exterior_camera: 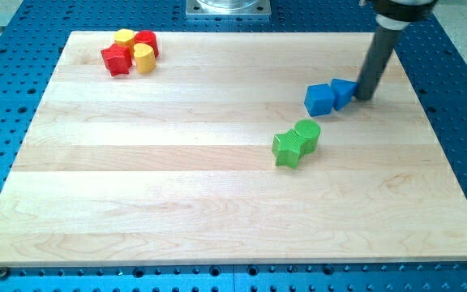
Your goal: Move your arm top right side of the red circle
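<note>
The red circle (147, 42) sits at the view's top left in a tight cluster with a red star (116, 59), a yellow hexagon-like block (125, 37) and a yellow heart-like block (143, 58). My tip (364, 97) is far off at the view's upper right, touching the right side of a blue block (344, 92), which sits against a blue cube (319, 99). The rod rises from the tip toward the view's top.
A green star (287, 148) and a green round block (307, 133) lie together below the blue pair, near the board's middle right. The wooden board (177, 203) lies on a blue perforated table (452, 65).
</note>
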Available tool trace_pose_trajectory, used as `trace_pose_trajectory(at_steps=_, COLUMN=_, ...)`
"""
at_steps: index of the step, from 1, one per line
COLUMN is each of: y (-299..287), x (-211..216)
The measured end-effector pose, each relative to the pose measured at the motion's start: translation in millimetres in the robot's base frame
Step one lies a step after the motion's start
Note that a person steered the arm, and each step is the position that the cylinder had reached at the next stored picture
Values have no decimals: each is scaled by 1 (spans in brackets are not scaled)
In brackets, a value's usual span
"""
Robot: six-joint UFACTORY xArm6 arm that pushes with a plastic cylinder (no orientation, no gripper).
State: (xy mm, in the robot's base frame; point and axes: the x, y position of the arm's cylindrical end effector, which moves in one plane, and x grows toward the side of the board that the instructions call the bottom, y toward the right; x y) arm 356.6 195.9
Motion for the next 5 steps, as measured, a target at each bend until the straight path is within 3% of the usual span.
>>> trace_pose_trajectory(at_steps=2, y=-17, x=-19)
trace_pose_trajectory(at_steps=3, y=-27, x=-75)
trace_pose_trajectory(at_steps=4, y=-86, x=-132)
trace_pose_trajectory(at_steps=5, y=-174, x=-161)
